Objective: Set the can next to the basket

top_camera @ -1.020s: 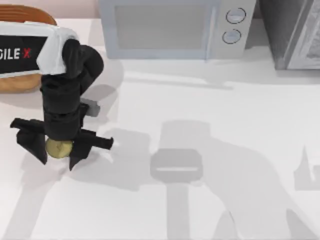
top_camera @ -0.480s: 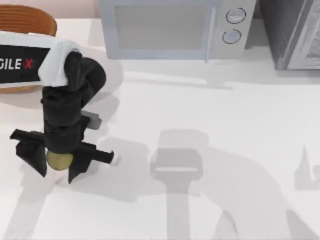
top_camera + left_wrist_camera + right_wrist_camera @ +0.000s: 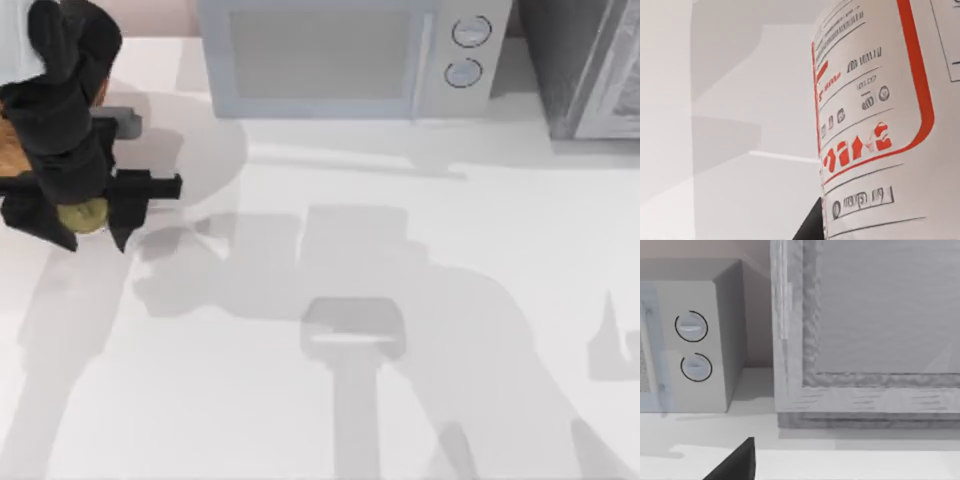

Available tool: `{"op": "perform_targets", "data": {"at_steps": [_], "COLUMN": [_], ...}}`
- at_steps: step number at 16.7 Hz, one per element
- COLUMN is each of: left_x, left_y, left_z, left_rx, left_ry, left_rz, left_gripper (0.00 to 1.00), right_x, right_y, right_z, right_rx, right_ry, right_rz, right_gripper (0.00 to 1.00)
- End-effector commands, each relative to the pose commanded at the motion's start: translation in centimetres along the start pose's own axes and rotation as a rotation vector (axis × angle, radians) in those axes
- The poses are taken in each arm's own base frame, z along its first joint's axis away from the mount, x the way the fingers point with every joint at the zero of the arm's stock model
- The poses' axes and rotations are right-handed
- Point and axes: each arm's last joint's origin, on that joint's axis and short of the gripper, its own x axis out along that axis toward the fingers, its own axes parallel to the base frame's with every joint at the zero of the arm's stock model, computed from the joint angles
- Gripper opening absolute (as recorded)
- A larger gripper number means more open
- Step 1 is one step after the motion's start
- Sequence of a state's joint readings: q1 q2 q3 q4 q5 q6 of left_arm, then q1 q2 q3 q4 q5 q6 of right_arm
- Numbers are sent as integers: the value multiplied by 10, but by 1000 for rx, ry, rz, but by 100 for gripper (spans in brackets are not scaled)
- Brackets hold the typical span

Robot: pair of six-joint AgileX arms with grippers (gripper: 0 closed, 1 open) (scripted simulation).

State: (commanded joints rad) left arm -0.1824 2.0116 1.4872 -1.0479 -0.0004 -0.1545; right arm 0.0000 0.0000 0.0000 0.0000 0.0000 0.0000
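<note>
Top view: can [image 3: 82, 213] between left fingers [image 3: 40, 222].

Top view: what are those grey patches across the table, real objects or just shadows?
Top view: flat grey shadows on the white table, arm-shaped, nothing solid. One lies beside the left gripper, shut on the can. Left wrist view: similar soft shadows behind the can's label.

A kitchen: a microwave [image 3: 345, 55] stands on the white counter [image 3: 400, 300].
</note>
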Motion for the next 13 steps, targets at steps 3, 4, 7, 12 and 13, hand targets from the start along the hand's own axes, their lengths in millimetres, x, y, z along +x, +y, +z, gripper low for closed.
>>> {"op": "perform_targets", "data": {"at_steps": [3, 4, 7, 12, 13], "left_x": [-1, -1, -1, -1, -1], "left_y": [0, 0, 0, 0, 0], "left_z": [0, 0, 0, 0, 0], "left_rx": [-1, -1, -1, -1, -1], "left_ry": [-2, -2, -2, -2, -2], "left_rz": [-1, -1, -1, -1, -1], "left_gripper": [0, 0, 23, 60, 68], "right_x": [0, 0, 0, 0, 0], "right_y": [0, 0, 0, 0, 0], "right_z": [0, 0, 0, 0, 0], "right_rx": [0, 0, 0, 0, 0], "right_ry": [0, 0, 0, 0, 0], "right_rz": [0, 0, 0, 0, 0], "right_gripper": [100, 100, 100, 100, 100]}}
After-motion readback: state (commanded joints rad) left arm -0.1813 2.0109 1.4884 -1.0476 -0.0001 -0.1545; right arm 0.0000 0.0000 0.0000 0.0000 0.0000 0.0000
